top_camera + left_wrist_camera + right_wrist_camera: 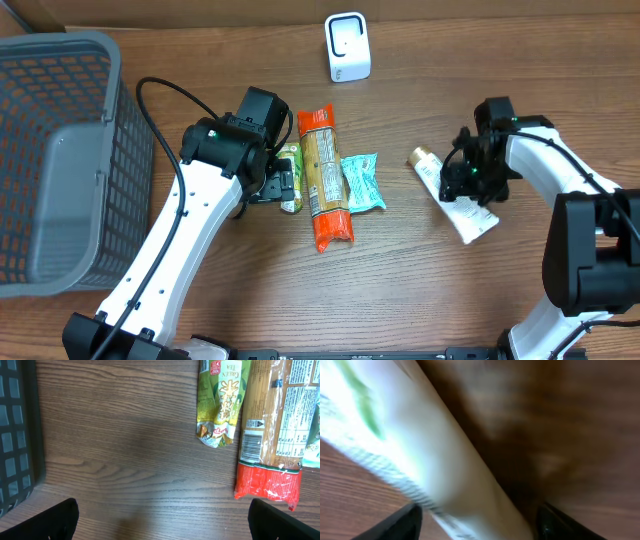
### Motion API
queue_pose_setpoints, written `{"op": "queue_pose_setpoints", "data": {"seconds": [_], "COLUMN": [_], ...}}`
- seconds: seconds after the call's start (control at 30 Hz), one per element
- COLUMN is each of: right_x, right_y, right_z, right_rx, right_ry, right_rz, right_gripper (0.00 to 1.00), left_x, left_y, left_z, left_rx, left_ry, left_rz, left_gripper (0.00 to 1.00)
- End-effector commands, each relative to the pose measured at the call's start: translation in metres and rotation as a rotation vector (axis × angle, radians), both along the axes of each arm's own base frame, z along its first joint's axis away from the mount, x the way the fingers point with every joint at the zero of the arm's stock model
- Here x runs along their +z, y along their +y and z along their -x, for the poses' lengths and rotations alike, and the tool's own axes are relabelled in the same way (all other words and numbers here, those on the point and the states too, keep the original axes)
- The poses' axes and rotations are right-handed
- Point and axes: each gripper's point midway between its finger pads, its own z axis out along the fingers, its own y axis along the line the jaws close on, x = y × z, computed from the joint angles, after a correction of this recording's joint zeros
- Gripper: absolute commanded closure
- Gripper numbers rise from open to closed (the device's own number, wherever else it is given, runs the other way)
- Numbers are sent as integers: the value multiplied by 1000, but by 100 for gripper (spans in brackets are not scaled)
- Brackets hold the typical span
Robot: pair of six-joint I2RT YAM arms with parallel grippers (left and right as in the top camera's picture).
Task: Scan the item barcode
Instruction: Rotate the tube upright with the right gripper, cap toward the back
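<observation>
Probably light, soft, slippery: white tube [472, 222], well apart from scanner [347, 47]. Right gripper [465, 188] open astride it; pinch mid-body gently. Left gripper [162, 520] open, empty.

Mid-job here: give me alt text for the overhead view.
The right gripper sits over a white tube at right; the open left gripper is above a green tea packet beside a pasta pack and teal packet, centre. A white scanner stands at top, a grey basket left.

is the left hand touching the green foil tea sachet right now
Apart. The left wrist view shows bare wooden tabletop between the open left hand and the green foil tea sachet.
</observation>
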Motion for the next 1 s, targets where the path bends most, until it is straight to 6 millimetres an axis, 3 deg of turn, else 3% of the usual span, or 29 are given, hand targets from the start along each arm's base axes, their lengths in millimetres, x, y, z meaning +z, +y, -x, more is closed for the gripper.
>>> {"op": "queue_pose_setpoints", "data": {"seconds": [0.0,0.17,0.4,0.53,0.6,0.73,0.83,0.97], "right_x": [-2,-5,-21,-29,-25,-4,40,101], "right_y": [18,20,29,40,47,61,84,99], "right_z": [14,23,27,29,26,11,-1,-3], "right_rx": [-130,-133,-134,-139,-142,-150,-38,102], "right_ry": [71,97,73,50,43,18,-52,-147], "right_rz": [-99,-116,-172,-248,-303,-426,-632,-782], "right_gripper": [30,32,46,88,96,96,96,96], "left_x": [-2,-1,-2,-2,-1,-2,-2,-1], "left_y": [2,2,2,2,2,2,2,2], "left_z": [-1,-1,-1,-1,0,-1,-1,-1], "left_rx": [22,22,22,22,22,22,22,22], "left_ry": [-2,-2,-2,-2,-2,-2,-2,-2], "left_rz": [-11,-11,-11,-11,-10,-10,-10,-11], "left_gripper": [1,1,0,0,0,0,0,0]}}
